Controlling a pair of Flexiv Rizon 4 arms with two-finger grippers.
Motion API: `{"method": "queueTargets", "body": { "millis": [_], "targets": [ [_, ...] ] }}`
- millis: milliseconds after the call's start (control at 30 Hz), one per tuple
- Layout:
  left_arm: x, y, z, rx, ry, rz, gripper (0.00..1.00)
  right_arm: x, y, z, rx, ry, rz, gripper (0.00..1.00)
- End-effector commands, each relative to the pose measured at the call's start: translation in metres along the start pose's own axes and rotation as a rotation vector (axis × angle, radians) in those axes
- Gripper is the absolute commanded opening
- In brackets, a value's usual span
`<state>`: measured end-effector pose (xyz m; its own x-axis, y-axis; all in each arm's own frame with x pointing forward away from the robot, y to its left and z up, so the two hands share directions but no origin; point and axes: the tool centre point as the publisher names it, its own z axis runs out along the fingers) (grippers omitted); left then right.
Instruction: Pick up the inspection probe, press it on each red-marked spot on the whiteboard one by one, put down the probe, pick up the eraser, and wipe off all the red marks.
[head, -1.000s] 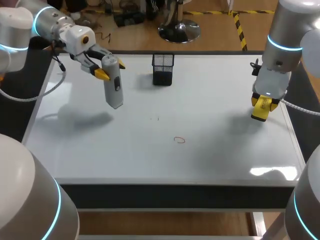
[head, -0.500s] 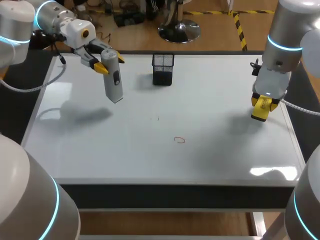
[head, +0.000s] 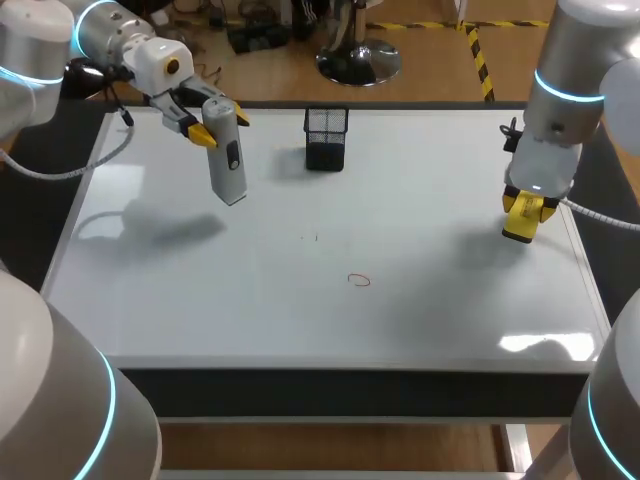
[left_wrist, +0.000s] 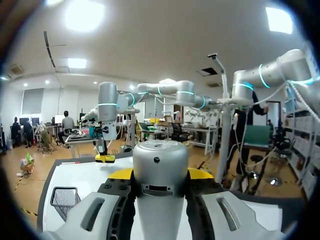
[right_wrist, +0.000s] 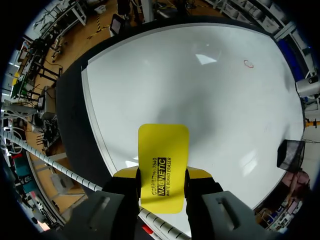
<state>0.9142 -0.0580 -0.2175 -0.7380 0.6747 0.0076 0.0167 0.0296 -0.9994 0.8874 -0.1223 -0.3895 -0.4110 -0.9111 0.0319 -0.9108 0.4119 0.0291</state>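
Note:
My left gripper (head: 221, 126) hangs above the whiteboard's (head: 430, 310) far left part, shut on the top of the grey inspection probe (head: 229, 168), which points down and clear of the board. The left wrist view shows the probe (left_wrist: 160, 195) clamped between both yellow-tipped fingers. At the board's right edge my right gripper (head: 523, 206) is shut on the yellow eraser (head: 519, 229), held just above the surface; the eraser (right_wrist: 163, 145) sticks out past the fingers. A small red loop (head: 359, 280) is drawn near the board's middle, also visible far ahead of the eraser as a red loop (right_wrist: 248, 63).
A black mesh pen holder (head: 326, 138) stands at the back middle of the board, to the right of the probe. A tiny dark mark (head: 316, 237) lies in front of it.
My left gripper has carried the probe a little toward the back of the board. The right arm and eraser have stayed still.

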Motion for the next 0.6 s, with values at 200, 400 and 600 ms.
{"method": "queueTargets", "body": {
  "millis": [200,400,600],
  "targets": [
    [-0.002,0.0,-0.002,0.003,0.007,-0.001,0.0,-0.009,0.046,-0.019,0.065,0.052,-0.07,0.0],
    [-0.002,0.0,-0.002,0.003,0.007,-0.001,0.0,-0.032,0.082,-0.028,0.076,0.046,-0.141,0.0],
    [-0.002,0.0,-0.002,0.003,0.007,-0.001,0.0,-0.058,0.117,-0.03,0.076,0.029,-0.195,0.0]
  ]
}}
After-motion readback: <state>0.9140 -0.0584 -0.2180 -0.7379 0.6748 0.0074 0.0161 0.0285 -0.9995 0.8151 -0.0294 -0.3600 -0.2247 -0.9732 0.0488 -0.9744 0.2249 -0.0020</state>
